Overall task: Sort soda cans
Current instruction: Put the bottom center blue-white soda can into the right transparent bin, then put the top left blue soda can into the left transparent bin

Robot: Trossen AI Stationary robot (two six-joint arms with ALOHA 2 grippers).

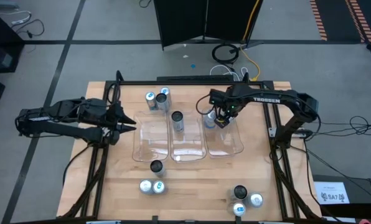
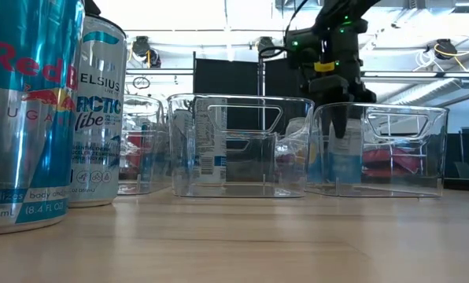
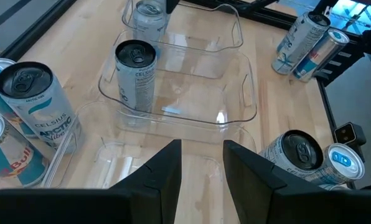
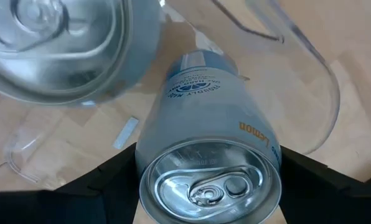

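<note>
Cans (image 1: 153,185) stand scattered about the bench (image 1: 192,193), and 3 clear trays (image 1: 187,153) wait at its middle so each kind gets its own bin. We see the right gripper (image 1: 221,121) over the right tray (image 1: 234,147), its fingers (image 4: 104,180) clasped on a silver-topped can (image 4: 209,180), held upright, likely for setting inside. A dark-topped can (image 1: 177,121) already stands in the middle tray. Our left gripper (image 1: 128,122) waits beside the left tray, fingers (image 3: 167,174) apart and empty. We cannot tell whether the held can touches the tray floor.
</note>
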